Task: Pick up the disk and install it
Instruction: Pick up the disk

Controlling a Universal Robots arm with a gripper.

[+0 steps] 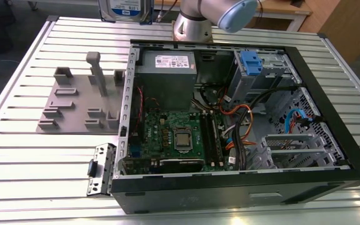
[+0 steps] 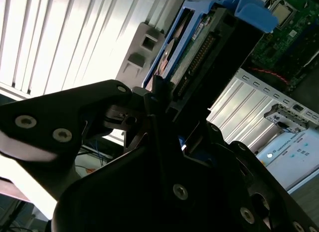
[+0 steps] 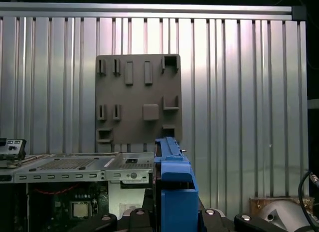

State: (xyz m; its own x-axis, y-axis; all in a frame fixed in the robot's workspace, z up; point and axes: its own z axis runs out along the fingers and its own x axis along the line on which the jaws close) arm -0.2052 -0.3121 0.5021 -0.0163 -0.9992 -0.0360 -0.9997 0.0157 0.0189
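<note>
Your fingers (image 2: 158, 92) are clamped on the disk (image 2: 199, 45), holding it on edge well above the computer case (image 1: 230, 117). Pick-up looks done and you're mid-carry. Seating it likely calls for squaring it to a drive bay (image 1: 273, 70).

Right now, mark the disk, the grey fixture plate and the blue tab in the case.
disk (image 1: 125, 8): exterior view, its white-and-blue label.
grey fixture plate (image 1: 73, 110): exterior view, its flat middle.
blue tab (image 1: 250, 62): exterior view, its front face.
</note>
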